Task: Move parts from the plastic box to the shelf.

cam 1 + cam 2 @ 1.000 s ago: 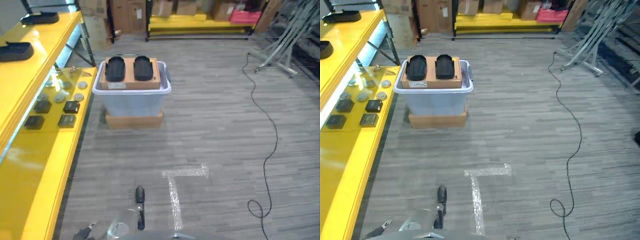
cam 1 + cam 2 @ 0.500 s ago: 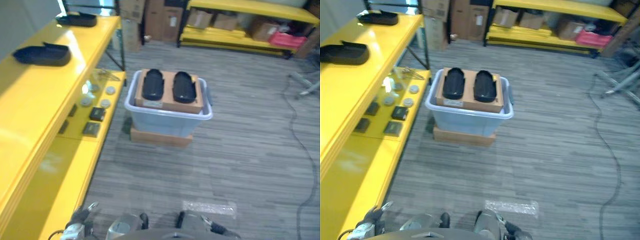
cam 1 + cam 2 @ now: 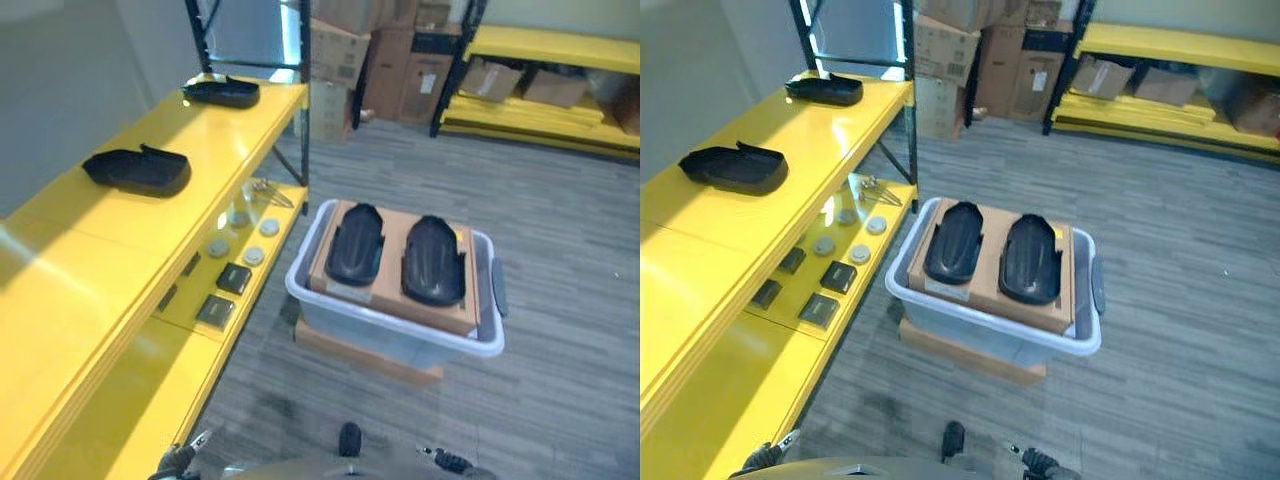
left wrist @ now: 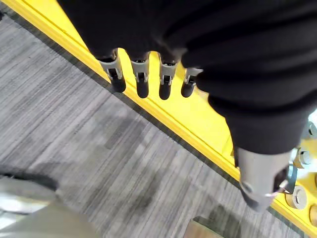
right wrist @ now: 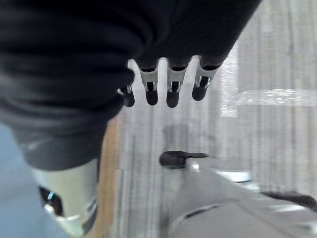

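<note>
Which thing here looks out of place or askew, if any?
Nothing stands out. Two black parts lie side by side on cardboard in the plastic box; two more rest on the yellow shelf.

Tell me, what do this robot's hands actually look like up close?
Each hand, left hand and right hand, wears a dark ribbed cover over its back and wrist. From it runs a row of slim silver fingers with dark tips, and a thicker silver thumb set apart.

2 parts [image 3: 395, 257] on cardboard in plastic box [image 3: 400, 335], shelf [image 3: 120, 260] to its left.
</note>
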`<state>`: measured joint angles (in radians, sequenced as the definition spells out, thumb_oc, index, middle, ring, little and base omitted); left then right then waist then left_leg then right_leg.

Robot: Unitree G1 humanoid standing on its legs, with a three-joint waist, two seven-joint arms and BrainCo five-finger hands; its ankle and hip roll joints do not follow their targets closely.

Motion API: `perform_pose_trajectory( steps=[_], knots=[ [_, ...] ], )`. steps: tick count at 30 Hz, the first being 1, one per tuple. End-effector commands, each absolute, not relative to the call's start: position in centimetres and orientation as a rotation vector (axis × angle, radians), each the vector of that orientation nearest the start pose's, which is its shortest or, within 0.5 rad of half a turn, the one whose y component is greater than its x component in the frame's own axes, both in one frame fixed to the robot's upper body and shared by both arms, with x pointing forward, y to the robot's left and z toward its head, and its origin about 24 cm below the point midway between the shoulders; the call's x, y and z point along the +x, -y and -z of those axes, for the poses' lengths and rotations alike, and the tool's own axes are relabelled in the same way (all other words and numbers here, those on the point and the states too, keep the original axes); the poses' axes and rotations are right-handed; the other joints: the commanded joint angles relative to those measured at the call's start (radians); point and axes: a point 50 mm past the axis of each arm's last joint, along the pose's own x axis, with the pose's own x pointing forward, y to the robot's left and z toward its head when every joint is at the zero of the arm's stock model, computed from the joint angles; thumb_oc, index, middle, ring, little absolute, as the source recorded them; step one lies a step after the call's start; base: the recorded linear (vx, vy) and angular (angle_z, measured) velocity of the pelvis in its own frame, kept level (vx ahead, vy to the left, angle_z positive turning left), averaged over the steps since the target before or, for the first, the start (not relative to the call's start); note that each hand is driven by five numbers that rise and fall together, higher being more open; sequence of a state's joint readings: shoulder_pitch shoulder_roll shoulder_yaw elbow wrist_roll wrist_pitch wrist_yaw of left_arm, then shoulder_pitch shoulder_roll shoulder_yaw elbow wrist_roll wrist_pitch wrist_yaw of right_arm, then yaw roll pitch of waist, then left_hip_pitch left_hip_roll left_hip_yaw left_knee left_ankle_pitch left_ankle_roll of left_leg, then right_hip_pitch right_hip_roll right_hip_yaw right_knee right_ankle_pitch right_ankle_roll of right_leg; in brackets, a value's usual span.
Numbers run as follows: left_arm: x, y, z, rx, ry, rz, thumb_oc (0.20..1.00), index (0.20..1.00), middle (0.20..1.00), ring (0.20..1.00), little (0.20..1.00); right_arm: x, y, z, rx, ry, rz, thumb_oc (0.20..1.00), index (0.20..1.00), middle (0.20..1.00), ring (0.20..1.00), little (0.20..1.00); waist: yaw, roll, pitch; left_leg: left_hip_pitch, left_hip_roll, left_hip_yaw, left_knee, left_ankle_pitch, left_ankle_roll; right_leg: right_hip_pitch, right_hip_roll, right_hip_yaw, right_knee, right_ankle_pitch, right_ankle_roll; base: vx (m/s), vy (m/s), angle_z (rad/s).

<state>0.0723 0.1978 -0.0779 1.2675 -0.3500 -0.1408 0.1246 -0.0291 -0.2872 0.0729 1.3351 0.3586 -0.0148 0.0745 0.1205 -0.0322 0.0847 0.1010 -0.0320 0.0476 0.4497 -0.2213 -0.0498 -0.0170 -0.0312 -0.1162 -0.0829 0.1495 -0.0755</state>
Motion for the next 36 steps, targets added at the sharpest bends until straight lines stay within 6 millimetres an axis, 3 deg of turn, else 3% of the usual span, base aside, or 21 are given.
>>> perform_pose_trajectory(
  steps=[1, 3, 5, 6, 7, 9, 10, 12, 13, 15, 20, 21, 22, 23, 25, 26, 28, 29, 34, 36],
  knots=[
    [7.7, -24.1, 16.0, 0.060, -1.101, -0.399, 1.000, 1.000, 1.000, 1.000, 1.000, 6.4, 27.2, 15.8, 0.010, -1.315, 0.358, 1.000, 1.000, 1.000, 1.000, 1.000, -0.006, -0.033, 0.027, -0.216, 0.125, -0.076, 0.142, 0.186, 0.038, 0.004, -0.033, -0.020, 0.016, -0.089, 0.127, 0.13, -0.280, -0.42],
    [8.1, -24.0, 15.9, 0.065, -1.094, -0.396, 1.000, 1.000, 1.000, 1.000, 1.000, 6.3, 27.7, 15.6, 0.004, -1.321, 0.368, 1.000, 1.000, 1.000, 1.000, 1.000, -0.002, -0.032, 0.044, -0.304, 0.119, -0.088, 0.272, 0.210, 0.044, 0.025, -0.011, -0.014, 0.014, -0.093, 0.108, 0.10, -0.205, -0.64],
    [8.6, -23.9, 15.8, 0.064, -1.084, -0.396, 1.000, 1.000, 1.000, 1.000, 1.000, 6.3, 28.1, 15.5, 0.003, -1.326, 0.374, 1.000, 1.000, 1.000, 1.000, 1.000, 0.000, -0.026, 0.057, -0.348, 0.091, -0.079, 0.283, 0.199, 0.052, 0.046, 0.000, -0.011, 0.004, -0.101, 0.107, 0.08, -0.061, -0.29],
    [9.1, -24.0, 15.7, 0.067, -1.070, -0.403, 1.000, 1.000, 1.000, 1.000, 1.000, 6.3, 28.2, 15.4, 0.010, -1.329, 0.382, 1.000, 1.000, 1.000, 1.000, 1.000, 0.003, -0.021, 0.069, -0.338, 0.061, -0.044, 0.155, 0.181, 0.056, 0.067, 0.001, -0.015, -0.004, -0.113, 0.114, 0.11, 0.010, 0.00],
    [9.2, -24.0, 15.7, 0.069, -1.068, -0.405, 1.000, 1.000, 1.000, 1.000, 1.000, 6.3, 28.2, 15.4, 0.010, -1.329, 0.383, 1.000, 1.000, 1.000, 1.000, 1.000, 0.002, -0.021, 0.071, -0.327, 0.057, -0.035, 0.104, 0.181, 0.055, 0.070, -0.001, -0.018, -0.004, -0.115, 0.117, 0.15, 0.055, -0.01],
    [9.4, -24.0, 15.6, 0.080, -1.069, -0.402, 1.000, 1.000, 1.000, 1.000, 1.000, 6.4, 28.1, 15.5, 0.006, -1.324, 0.387, 1.000, 1.000, 1.000, 1.000, 1.000, -0.002, -0.014, 0.069, -0.291, 0.050, -0.006, -0.091, 0.195, 0.045, 0.078, -0.010, -0.034, -0.004, -0.115, 0.131, 0.13, 0.121, -0.05],
    [9.6, -23.9, 15.7, 0.097, -1.083, -0.380, 1.000, 1.000, 1.000, 1.000, 1.000, 6.3, 27.8, 15.6, 0.016, -1.312, 0.403, 1.000, 1.000, 1.000, 1.000, 1.000, -0.022, -0.002, 0.062, -0.252, 0.061, 0.031, -0.251, 0.228, 0.028, 0.081, -0.025, -0.055, -0.004, -0.110, 0.145, 0.16, 0.163, 0.09],
    [9.9, -23.8, 15.6, 0.102, -1.090, -0.366, 1.000, 1.000, 1.000, 1.000, 1.000, 6.4, 27.6, 15.6, 0.023, -1.299, 0.415, 1.000, 1.000, 1.000, 1.000, 1.000, -0.030, 0.001, 0.057, -0.238, 0.059, 0.027, -0.272, 0.225, 0.028, 0.079, -0.029, -0.057, -0.004, -0.107, 0.147, 0.12, 0.143, 0.21],
    [10.4, -23.7, 15.6, 0.101, -1.085, -0.353, 1.000, 1.000, 1.000, 1.000, 1.000, 6.6, 27.5, 15.6, 0.046, -1.256, 0.432, 1.000, 1.000, 1.000, 1.000, 1.000, -0.038, 0.013, 0.050, -0.195, 0.039, -0.008, -0.328, 0.196, 0.032, 0.074, -0.034, -0.054, -0.003, -0.108, 0.152, 0.10, 0.141, 0.05],
    [10.6, -23.5, 15.5, 0.089, -1.072, -0.346, 1.000, 1.000, 1.000, 1.000, 1.000, 6.9, 27.5, 15.5, 0.053, -1.193, 0.436, 1.000, 1.000, 1.000, 1.000, 1.000, -0.045, 0.029, 0.043, -0.148, 0.029, -0.028, -0.396, 0.197, 0.030, 0.065, -0.034, -0.062, -0.003, -0.114, 0.156, 0.13, 0.158, -0.06],
    [9.7, -23.4, 15.6, 0.107, -1.063, -0.335, 1.000, 1.000, 1.000, 1.000, 1.000, 10.0, 27.1, 14.3, 0.064, -0.935, 0.409, 1.000, 1.000, 1.000, 1.000, 1.000, -0.043, 0.045, 0.030, -0.113, 0.016, -0.057, -0.448, 0.204, 0.030, 0.065, -0.039, -0.061, -0.003, -0.118, 0.165, 0.11, 0.054, 0.05],
    [8.7, -23.6, 15.6, 0.117, -1.056, -0.334, 1.000, 1.000, 1.000, 1.000, 1.000, 14.3, 26.3, 12.0, 0.062, -0.749, 0.356, 1.000, 1.000, 1.000, 1.000, 1.000, -0.045, 0.043, 0.026, -0.109, 0.017, -0.057, -0.455, 0.204, 0.031, 0.060, -0.040, -0.056, 0.002, -0.120, 0.167, 0.11, 0.002, 0.05],
    [8.3, -23.8, 15.6, 0.120, -1.049, -0.334, 1.000, 1.000, 1.000, 1.000, 1.000, 16.7, 25.5, 10.2, 0.064, -0.650, 0.320, 1.000, 1.000, 1.000, 1.000, 1.000, -0.049, 0.039, 0.025, -0.108, 0.017, -0.057, -0.456, 0.203, 0.034, 0.057, -0.040, -0.053, 0.005, -0.121, 0.167, 0.11, -0.006, -0.01],
    [7.8, -24.0, 15.5, 0.115, -1.042, -0.339, 1.000, 1.000, 1.000, 1.000, 1.000, 18.8, 24.7, 7.9, 0.040, -0.529, 0.264, 1.000, 1.000, 1.000, 1.000, 1.000, -0.053, 0.036, 0.025, -0.107, 0.018, -0.056, -0.460, 0.202, 0.037, 0.053, -0.040, -0.052, 0.007, -0.122, 0.167, 0.05, -0.007, -0.01],
    [7.2, -24.3, 15.4, 0.104, -1.038, -0.347, 1.000, 1.000, 1.000, 1.000, 1.000, 20.9, 24.1, 4.3, 0.024, -0.390, 0.198, 1.000, 1.000, 1.000, 1.000, 1.000, -0.058, 0.033, 0.022, -0.104, 0.016, -0.053, -0.466, 0.201, 0.042, 0.049, -0.040, -0.049, 0.005, -0.121, 0.170, 0.03, -0.004, -0.05],
    [6.8, -24.6, 15.3, 0.100, -1.032, -0.348, 1.000, 1.000, 1.000, 1.000, 1.000, 22.6, 23.6, 0.1, -0.021, -0.209, 0.122, 1.000, 1.000, 1.000, 1.000, 1.000, -0.061, 0.029, 0.018, -0.103, 0.015, -0.050, -0.473, 0.201, 0.045, 0.044, -0.039, -0.047, 0.000, -0.117, 0.174, 0.01, -0.006, -0.04],
    [6.7, -24.7, 15.3, 0.097, -1.026, -0.343, 1.000, 1.000, 1.000, 1.000, 1.000, 23.9, 23.5, -3.9, -0.042, -0.057, 0.101, 1.000, 1.000, 1.000, 1.000, 1.000, -0.057, 0.026, 0.019, -0.099, 0.016, -0.046, -0.480, 0.201, 0.046, 0.041, -0.038, -0.048, -0.003, -0.114, 0.177, 0.00, 0.000, 0.00],
    [6.8, -24.7, 15.3, 0.094, -1.026, -0.338, 1.000, 1.000, 1.000, 1.000, 1.000, 25.1, 24.1, -6.9, -0.068, 0.045, 0.104, 1.000, 1.000, 1.000, 1.000, 1.000, -0.051, 0.025, 0.018, -0.091, 0.019, -0.041, -0.488, 0.199, 0.045, 0.044, -0.037, -0.053, -0.004, -0.116, 0.178, 0.00, 0.001, -0.04],
    [6.5, -24.6, 15.3, 0.098, -1.039, -0.343, 1.000, 1.000, 1.000, 1.000, 1.000, 26.2, 25.4, -13.0, -0.063, 0.213, 0.121, 1.000, 1.000, 1.000, 1.000, 1.000, -0.031, 0.022, 0.005, -0.072, 0.022, -0.035, -0.504, 0.193, 0.043, 0.055, -0.036, -0.065, -0.004, -0.126, 0.181, 0.01, 0.014, 0.00],
    [6.0, -24.7, 15.4, 0.102, -1.049, -0.355, 1.000, 1.000, 1.000, 1.000, 1.000, 26.3, 25.9, -14.1, -0.070, 0.236, 0.154, 1.000, 1.000, 1.000, 1.000, 1.000, -0.026, 0.019, -0.003, -0.067, 0.022, -0.030, -0.510, 0.193, 0.042, 0.059, -0.036, -0.070, -0.004, -0.129, 0.181, 0.01, 0.017, 0.00]
  ],
)
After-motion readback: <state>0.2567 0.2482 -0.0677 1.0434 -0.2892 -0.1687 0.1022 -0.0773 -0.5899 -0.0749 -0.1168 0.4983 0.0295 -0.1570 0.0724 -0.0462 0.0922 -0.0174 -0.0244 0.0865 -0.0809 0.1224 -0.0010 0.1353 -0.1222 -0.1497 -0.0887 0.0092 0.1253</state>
